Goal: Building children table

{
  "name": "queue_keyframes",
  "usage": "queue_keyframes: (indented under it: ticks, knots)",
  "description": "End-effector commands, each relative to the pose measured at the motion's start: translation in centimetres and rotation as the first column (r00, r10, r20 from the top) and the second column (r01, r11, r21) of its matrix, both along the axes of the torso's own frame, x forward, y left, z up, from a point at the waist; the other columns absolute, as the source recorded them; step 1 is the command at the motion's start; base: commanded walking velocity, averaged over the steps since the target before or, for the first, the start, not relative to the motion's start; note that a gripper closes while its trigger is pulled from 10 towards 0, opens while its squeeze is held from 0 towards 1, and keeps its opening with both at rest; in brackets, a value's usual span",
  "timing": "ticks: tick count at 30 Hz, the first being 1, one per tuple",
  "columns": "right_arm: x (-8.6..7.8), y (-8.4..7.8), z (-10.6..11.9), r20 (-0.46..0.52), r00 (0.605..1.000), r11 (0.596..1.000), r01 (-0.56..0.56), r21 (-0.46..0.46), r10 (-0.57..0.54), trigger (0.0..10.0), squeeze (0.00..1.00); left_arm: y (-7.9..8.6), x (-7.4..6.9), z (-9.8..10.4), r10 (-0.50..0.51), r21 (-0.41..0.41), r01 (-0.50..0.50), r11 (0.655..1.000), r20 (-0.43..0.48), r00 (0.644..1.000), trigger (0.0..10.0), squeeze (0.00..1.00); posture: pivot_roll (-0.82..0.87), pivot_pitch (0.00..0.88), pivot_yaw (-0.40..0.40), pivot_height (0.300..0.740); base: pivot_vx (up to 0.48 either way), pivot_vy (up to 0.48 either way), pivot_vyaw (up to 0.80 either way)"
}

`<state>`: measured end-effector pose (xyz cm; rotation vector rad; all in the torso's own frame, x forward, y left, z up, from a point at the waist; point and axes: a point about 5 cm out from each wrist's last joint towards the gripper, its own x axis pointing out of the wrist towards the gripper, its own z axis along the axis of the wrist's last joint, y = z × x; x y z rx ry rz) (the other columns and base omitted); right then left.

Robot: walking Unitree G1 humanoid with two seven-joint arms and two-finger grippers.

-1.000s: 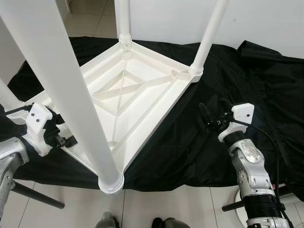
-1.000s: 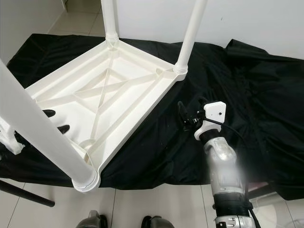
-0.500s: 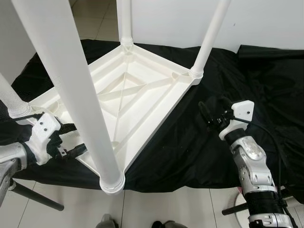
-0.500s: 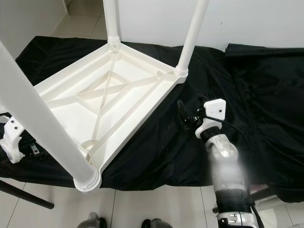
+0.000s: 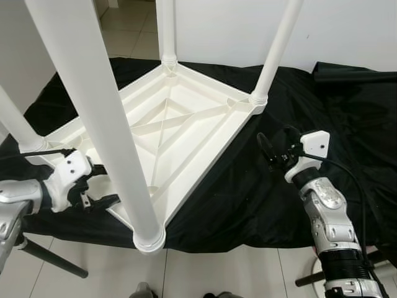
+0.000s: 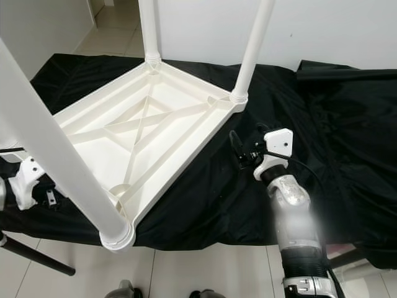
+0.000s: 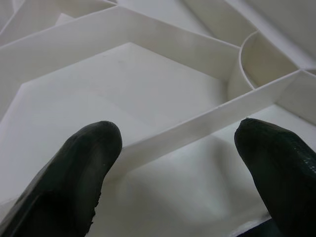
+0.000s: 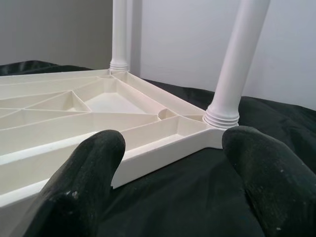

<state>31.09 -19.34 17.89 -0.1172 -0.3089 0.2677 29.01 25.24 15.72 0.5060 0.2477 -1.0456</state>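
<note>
A white plastic children's table (image 5: 180, 130) lies upside down on a black cloth (image 5: 248, 198). Its legs stand up: a near one (image 5: 105, 124), a left one (image 5: 15, 121), and two far ones (image 5: 166, 31) (image 5: 277, 46). My left gripper (image 5: 102, 185) is open at the table's near-left rim, beside the near leg. In the left wrist view its fingertips (image 7: 74, 187) straddle a white rib (image 7: 197, 128) of the underside without closing on it. My right gripper (image 5: 276, 141) is open over the cloth, just right of the table's right edge, pointing at it (image 8: 163, 148).
The cloth spreads right and back to a white wall (image 5: 223, 25). Pale tiled floor (image 5: 236, 273) runs along the near side. A dark leg of the stand under the cloth shows at the lower left. My feet (image 6: 124, 290) are at the bottom edge.
My left gripper has moved down and right along the table's near-left rim toward the near leg. The camera has shifted slightly. The right gripper has stayed about where it was.
</note>
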Motion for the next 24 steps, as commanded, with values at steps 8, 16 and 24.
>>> queue_keyframes:
  ticks: [8, 16, 24]
  knots:
    - [-0.4, 0.1, -0.2, -0.004, 1.0, 1.0, 0.003, -0.008, -0.003, 10.0, 0.0, -0.9, 1.3, -0.9, -0.041, 0.015, 0.041, 0.999, -0.033, 0.999, 10.0, 0.0, 0.0, 0.116, 0.001, 0.74, 0.0, 0.0, 0.0]
    - [-0.5, 0.0, -0.1, -0.004, 1.0, 1.0, 0.004, -0.01, -0.004, 10.0, 0.0, -1.3, 1.6, -1.5, -0.073, 0.048, 0.076, 0.996, -0.057, 0.996, 10.0, 0.0, -0.01, 0.131, 0.004, 0.74, 0.0, 0.0, 0.0]
    - [-0.6, -0.1, -0.1, -0.011, 1.0, 1.0, -0.008, -0.03, 0.007, 10.0, 0.0, -1.2, 1.3, -1.7, -0.157, 0.06, 0.165, 0.984, -0.121, 0.98, 10.0, 0.0, 0.0, 0.145, 0.011, 0.74, 0.0, 0.0, 0.0]
